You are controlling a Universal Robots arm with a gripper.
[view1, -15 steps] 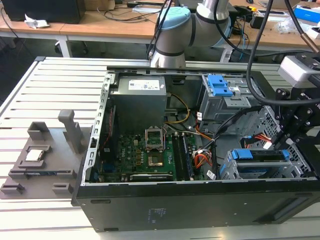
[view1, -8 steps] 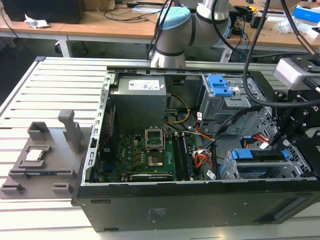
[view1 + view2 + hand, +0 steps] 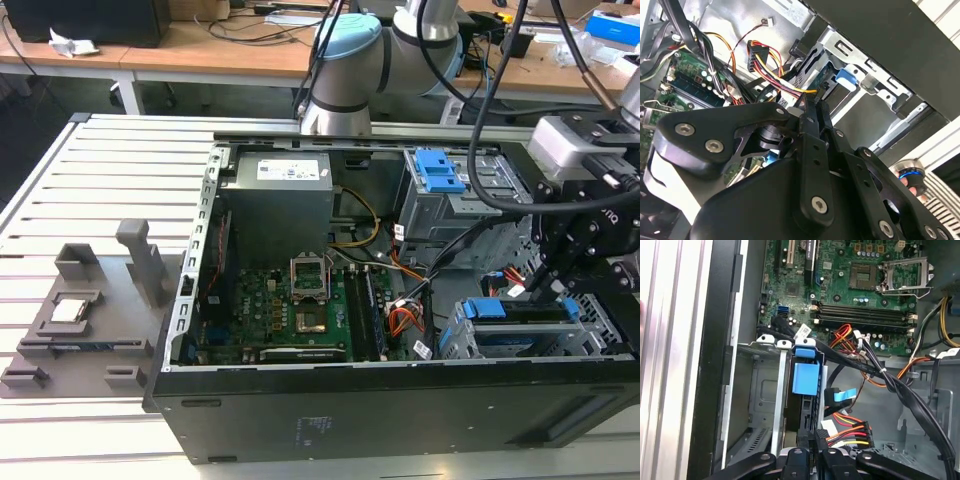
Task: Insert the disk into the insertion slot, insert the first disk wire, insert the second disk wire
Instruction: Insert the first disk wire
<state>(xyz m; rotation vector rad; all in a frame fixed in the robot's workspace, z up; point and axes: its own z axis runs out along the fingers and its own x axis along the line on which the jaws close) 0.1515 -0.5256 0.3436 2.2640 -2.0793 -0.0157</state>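
Gripper (image 3: 812, 106), clenched with nothing visibly held, hovers beside blue-framed grey hard disk (image 3: 805, 379) seated in low perforated grey metal drive cage (image 3: 458, 342); adjacent red-and-yellow wire bundle (image 3: 852, 432) could snag it.

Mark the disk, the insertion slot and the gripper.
disk (image 3: 805, 379), first wrist view, on its blue carrier tab.
insertion slot (image 3: 762, 390), first wrist view, on the cage's grey metal wall.
gripper (image 3: 812, 105), second wrist view, at its tip.
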